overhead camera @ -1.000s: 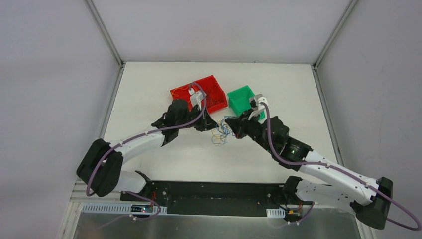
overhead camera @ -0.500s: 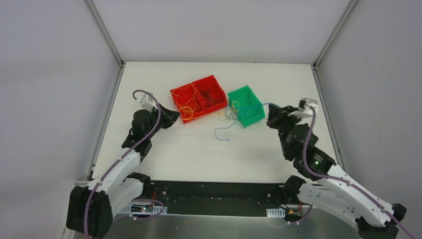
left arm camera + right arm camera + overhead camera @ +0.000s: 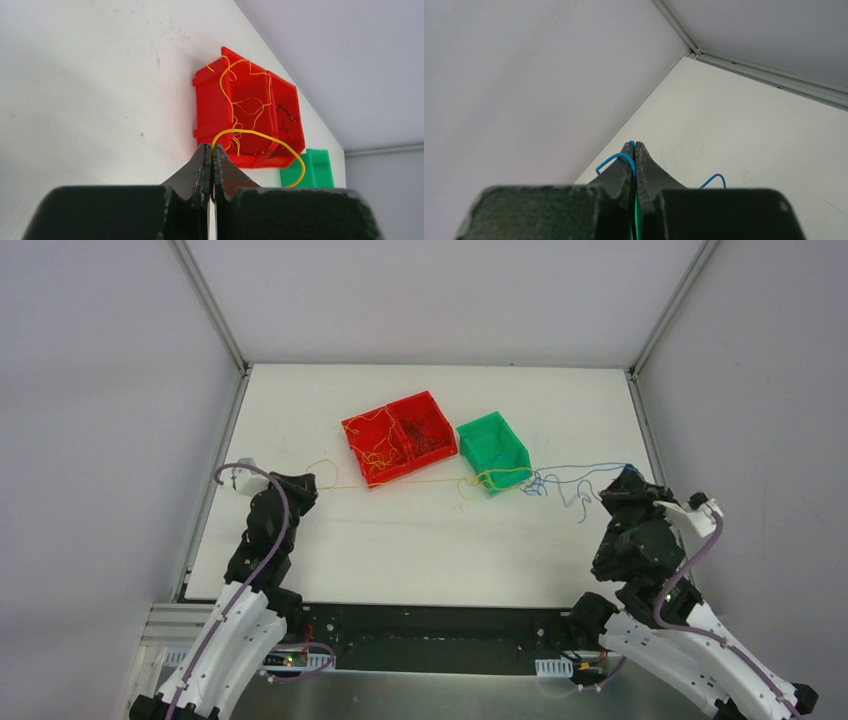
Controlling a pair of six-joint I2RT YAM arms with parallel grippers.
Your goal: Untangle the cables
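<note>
The left pincer is clamped tight on a yellow wire, and the right pincer likewise on a blue wire. Between them the cables stretch across the surface, bunched at the green bin beside the red bin. This looks like the pull-apart step; next probably calls for a gentle wider pull, or a regrip nearer the bunch.

thin hair-like cables, strung out in one long low line, yellow strand stretched pretty taut toward the left, loose squiggly blue ones trailed off to the right, small yellow-blue knot bunched right against the front of the green bin
</note>
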